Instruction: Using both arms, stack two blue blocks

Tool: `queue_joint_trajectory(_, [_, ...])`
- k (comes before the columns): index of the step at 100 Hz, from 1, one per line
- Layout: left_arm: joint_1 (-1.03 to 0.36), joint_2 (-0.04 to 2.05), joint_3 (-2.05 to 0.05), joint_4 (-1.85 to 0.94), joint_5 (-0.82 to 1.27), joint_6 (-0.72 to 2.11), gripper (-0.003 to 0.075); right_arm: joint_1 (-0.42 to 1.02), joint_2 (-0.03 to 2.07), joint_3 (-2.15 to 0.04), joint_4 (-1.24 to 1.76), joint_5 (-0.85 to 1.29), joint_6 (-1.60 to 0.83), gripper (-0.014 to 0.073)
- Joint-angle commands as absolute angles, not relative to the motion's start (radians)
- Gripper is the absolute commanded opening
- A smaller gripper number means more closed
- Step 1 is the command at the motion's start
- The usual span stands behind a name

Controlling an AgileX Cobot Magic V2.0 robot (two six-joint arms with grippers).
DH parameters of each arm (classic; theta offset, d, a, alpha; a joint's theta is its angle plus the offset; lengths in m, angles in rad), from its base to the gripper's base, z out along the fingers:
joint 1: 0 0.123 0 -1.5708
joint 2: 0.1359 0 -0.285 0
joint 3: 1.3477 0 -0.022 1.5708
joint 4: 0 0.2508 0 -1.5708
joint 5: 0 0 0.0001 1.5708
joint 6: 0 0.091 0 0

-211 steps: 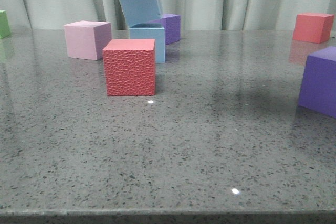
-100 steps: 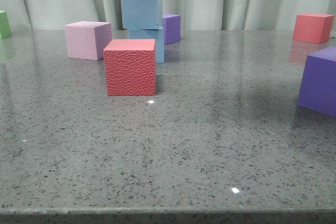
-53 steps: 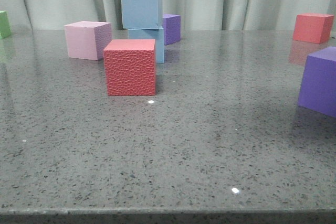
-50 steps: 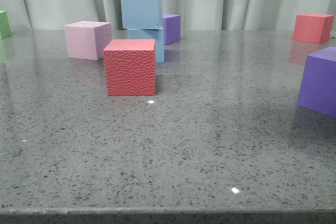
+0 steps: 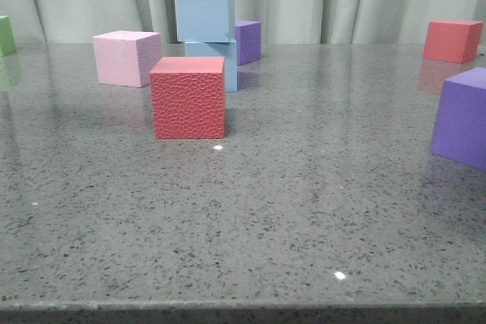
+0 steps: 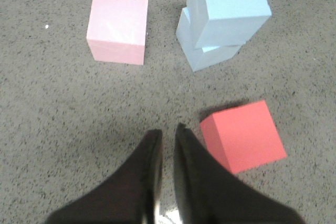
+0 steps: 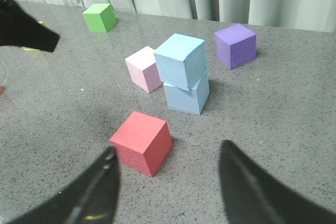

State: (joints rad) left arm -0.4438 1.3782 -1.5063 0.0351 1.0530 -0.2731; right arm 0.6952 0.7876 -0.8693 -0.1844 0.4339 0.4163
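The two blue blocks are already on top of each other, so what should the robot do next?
Probably just lift both arms away and stop. The top blue block already sits on the bottom blue block, a bit twisted but resting by itself. The left gripper is shut and holds nothing; the right gripper is open and empty. Backing off carefully avoids bumping the red block nearby.

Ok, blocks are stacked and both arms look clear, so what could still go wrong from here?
1. The top blue block sits twisted and offset on the bottom blue block, overhanging one edge; a bump might topple it.
2. The red block lies between the right gripper and the stack, so a low move could shove it into the stack.
3. The shut left gripper hangs high above the table.
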Motion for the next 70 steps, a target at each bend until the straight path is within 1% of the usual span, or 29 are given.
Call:
queue_joint_trajectory(1, [-0.453, 1.269, -1.435, 0.040, 0.944, -0.274, -0.0018, 0.690, 0.766, -0.885, -0.218, 0.383, 0.417, 0.0290])
queue_joint_trajectory(11, [-0.453, 1.189, -1.333, 0.040, 0.882, -0.274, -0.0018, 0.690, 0.743, -0.867, -0.226, 0.392, 0.417, 0.0150])
queue_joint_trajectory(12, [-0.453, 1.177, -1.318, 0.040, 0.878, -0.274, -0.0018, 0.690, 0.743, -0.867, -0.226, 0.392, 0.417, 0.0150])
queue_joint_trajectory(18, [-0.453, 1.128, -1.257, 0.048, 0.839, -0.274, -0.0018, 0.690, 0.726, -0.855, -0.227, 0.395, 0.417, 0.0071])
queue_joint_trajectory(27, [-0.453, 1.049, -1.160, 0.072, 0.794, -0.274, -0.0019, 0.690, 0.699, -0.837, -0.234, 0.385, 0.417, -0.0010])
queue_joint_trajectory(34, [-0.451, 0.990, -1.082, 0.103, 0.767, -0.276, -0.0019, 0.690, 0.673, -0.819, -0.251, 0.377, 0.417, -0.0054])
queue_joint_trajectory(48, [-0.449, 0.861, -0.919, 0.114, 0.681, -0.283, -0.0018, 0.690, 0.611, -0.759, -0.292, 0.374, 0.417, -0.0095])
queue_joint_trajectory(70, [-0.449, 0.659, -0.707, 0.120, 0.534, -0.283, -0.0018, 0.690, 0.484, -0.639, -0.308, 0.374, 0.417, -0.0096])
